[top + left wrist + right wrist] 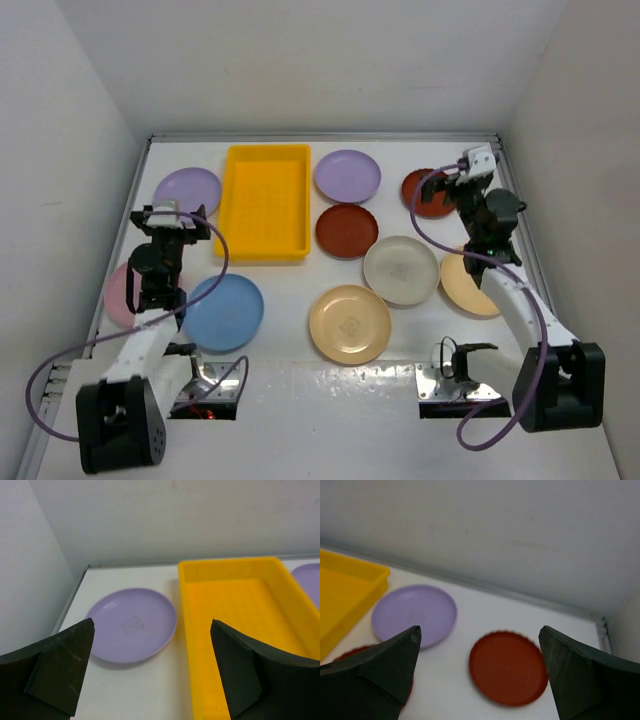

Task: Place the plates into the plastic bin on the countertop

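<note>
The countertop [285, 285] is the largest thing here, closed in by white walls [60, 150] and a thin metal rail [320, 137] at the far side. Toward the far left lies the plastic bin [266, 205]. I see nothing in it, so I judge we are at the first pick. The plates lie flat around it on both sides. My left gripper [152, 630] hangs with jaws wide and empty just short of the lilac plate [131, 625], which lies beside the bin. My right gripper [480, 640], also wide and empty, faces the dark red plate [508, 668] near the far right corner. I think the lilac plate is a good first one. I would take its rim on the bin side, because the wall is near on the other side, and lift it well above the bin's rim. The most open room is the near middle, between the blue plate [222, 312] and the tan plate [349, 324].
</note>
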{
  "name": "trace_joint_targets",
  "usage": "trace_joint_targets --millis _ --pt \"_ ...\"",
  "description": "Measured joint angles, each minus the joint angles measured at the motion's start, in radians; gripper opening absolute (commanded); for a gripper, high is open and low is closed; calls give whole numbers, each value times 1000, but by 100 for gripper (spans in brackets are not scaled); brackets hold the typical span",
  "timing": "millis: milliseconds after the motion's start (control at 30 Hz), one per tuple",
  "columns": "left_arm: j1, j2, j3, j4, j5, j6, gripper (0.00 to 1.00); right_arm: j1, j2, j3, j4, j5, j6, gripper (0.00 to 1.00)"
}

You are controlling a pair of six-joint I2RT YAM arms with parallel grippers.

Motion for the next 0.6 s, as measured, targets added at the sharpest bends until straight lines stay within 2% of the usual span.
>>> trace_joint_targets --millis 100,233,333,433,500,533,567,600 --pt "0 -155 34 -131 19 -3 100 23 30 156 -11 -5 -34 100" --pt "0 -203 171 -302 24 0 100 29 115 364 -66 13 -39 100" --pt "0 -56 443 -535 -26 -5 100 45 229 589 -213 42 -50 100" --pt "28 206 863 -748 -39 2 98 80 348 816 -385 97 -69 100" --pt "78 398 1120 -892 16 6 85 101 409 906 -472 144 -35 99" --pt "109 481 1210 -951 63 9 73 107 428 920 -507 152 -3 68" --pt "144 561 1287 -1026 106 12 70 106 440 921 -537 135 16 60" --pt "176 638 1356 -1093 140 16 69 100 452 919 -573 100 46 57"
